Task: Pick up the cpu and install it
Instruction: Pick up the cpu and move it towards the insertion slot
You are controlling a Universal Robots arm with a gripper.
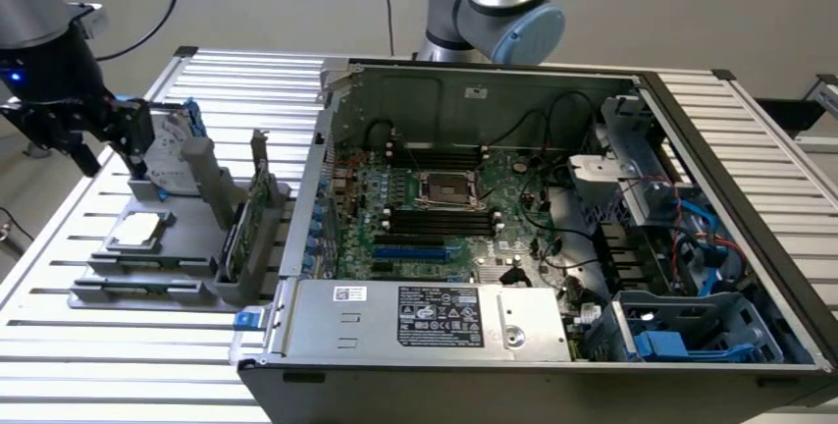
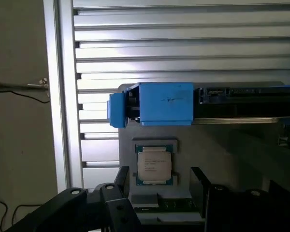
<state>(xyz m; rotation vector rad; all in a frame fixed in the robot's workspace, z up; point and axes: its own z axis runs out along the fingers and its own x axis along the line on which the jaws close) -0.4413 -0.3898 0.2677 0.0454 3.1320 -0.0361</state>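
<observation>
While the gripper (image 1: pixel 114 161) hangs in the air over the exterior view's left end of the table (image 1: pixel 78 345), its two dark fingers (image 2: pixel 101 212) stand spread wide and have hold of nothing. In the wrist view the gap between them frames the chip below, with clear space between the fingers and it, so no contact is made.

Directly beneath that gap lies the cpu (image 2: pixel 154 166), flat, its silvery top upward and its green rim showing all round. It sits in a square recess of a grey holder (image 1: pixel 131 257) that rests on the slatted table. Just beside it on the same holder stands the hard drive (image 2: pixel 165 104) in its blue bracket, upright on edge and apart from the chip.

Further out, toward the exterior view's right, the open computer case (image 1: pixel 392 321) lies on the table with the green motherboard (image 1: pixel 392 218) exposed. Its metal-framed socket (image 1: pixel 445 186) sits near the board's middle, well apart from the holder and from the gripper. Whether the socket's frame is latched or lifted I cannot tell.

As I judge it, the task is at its very beginning — the gripper is lined up over the chip, but the pick-up is not yet done. The cpu lies ungrasped in its recess, so the grasp, the carry across to the case and the seating in the socket are all left.
</observation>
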